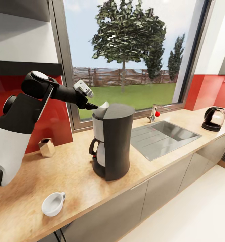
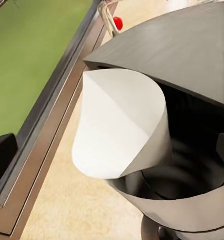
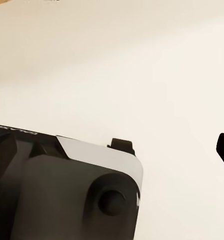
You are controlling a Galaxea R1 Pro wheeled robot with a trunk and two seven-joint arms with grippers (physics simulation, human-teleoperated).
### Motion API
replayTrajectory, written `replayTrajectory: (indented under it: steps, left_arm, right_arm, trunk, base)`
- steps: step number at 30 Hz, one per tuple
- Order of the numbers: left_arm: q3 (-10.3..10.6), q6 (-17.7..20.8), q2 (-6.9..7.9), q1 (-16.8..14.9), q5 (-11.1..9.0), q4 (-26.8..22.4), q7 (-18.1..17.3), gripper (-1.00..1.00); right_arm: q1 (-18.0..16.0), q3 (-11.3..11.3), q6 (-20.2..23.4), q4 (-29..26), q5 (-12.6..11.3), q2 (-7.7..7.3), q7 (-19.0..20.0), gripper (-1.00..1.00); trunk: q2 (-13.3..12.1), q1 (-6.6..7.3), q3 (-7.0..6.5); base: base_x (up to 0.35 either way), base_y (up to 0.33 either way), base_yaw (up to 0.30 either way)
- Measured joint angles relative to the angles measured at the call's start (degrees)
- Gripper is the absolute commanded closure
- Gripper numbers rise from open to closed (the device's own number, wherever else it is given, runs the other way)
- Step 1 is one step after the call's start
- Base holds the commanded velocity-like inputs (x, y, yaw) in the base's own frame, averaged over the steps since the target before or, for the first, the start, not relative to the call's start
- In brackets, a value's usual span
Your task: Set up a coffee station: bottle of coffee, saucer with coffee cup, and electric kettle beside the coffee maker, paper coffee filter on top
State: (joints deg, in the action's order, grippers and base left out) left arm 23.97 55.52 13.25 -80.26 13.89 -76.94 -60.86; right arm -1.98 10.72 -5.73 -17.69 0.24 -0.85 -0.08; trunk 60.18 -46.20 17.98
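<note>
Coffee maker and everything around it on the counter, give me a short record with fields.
coffee maker: upright on the counter, left of the sink
paper filter: at the maker's open top, tilted
left gripper: at the filter's edge, jaws' state unclear
cup: near the front edge, no saucer under it
kettle: far right, apart from the maker

Large window (image 1: 126, 57) set above worktop, dark grey frame; tree (image 1: 126, 33), wooden fence (image 1: 126, 76) and lawn seen outside in daylight. Red splashback (image 1: 206, 89) laid along wall either side of window, white wall above. Dark grey cabinet fronts (image 1: 166, 188) fitted below. Pale floor (image 1: 193, 215) seen at lower right.
</note>
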Motion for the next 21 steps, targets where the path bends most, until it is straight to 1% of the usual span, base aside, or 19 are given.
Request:
replayTrajectory:
  steps: [5,9,14,21]
  left_arm:
    - [0.03,0.0,0.01,0.01,0.0,-0.16,0.0,-1.0]
    - [0.19,-0.01,-0.03,0.01,-0.03,-0.46,0.0,-1.0]
    - [0.24,0.0,-0.07,0.01,-0.05,-0.52,0.0,-1.0]
    - [0.34,0.0,-0.12,0.01,-0.09,-0.85,0.0,-1.0]
  right_arm:
    - [0.0,-0.05,0.0,0.0,0.0,0.0,0.0,-1.0]
    - [0.0,-0.06,0.01,0.0,0.0,0.0,0.0,-1.0]
    - [0.0,-0.07,0.07,0.0,0.0,0.0,0.0,-1.0]
    - [0.0,-0.09,0.07,0.0,0.0,0.0,0.0,-1.0]
  trunk:
    - [-0.01,-0.02,-0.33]
    - [-0.01,-0.02,-0.4]
    - [-0.01,-0.01,-0.41]
    - [-0.01,-0.02,-0.41]
  base:
    - [-0.123,-0.103,0.0]
    - [-0.188,-0.166,0.0]
    - [-0.095,-0.082,0.0]
    - [-0.197,-0.169,0.0]
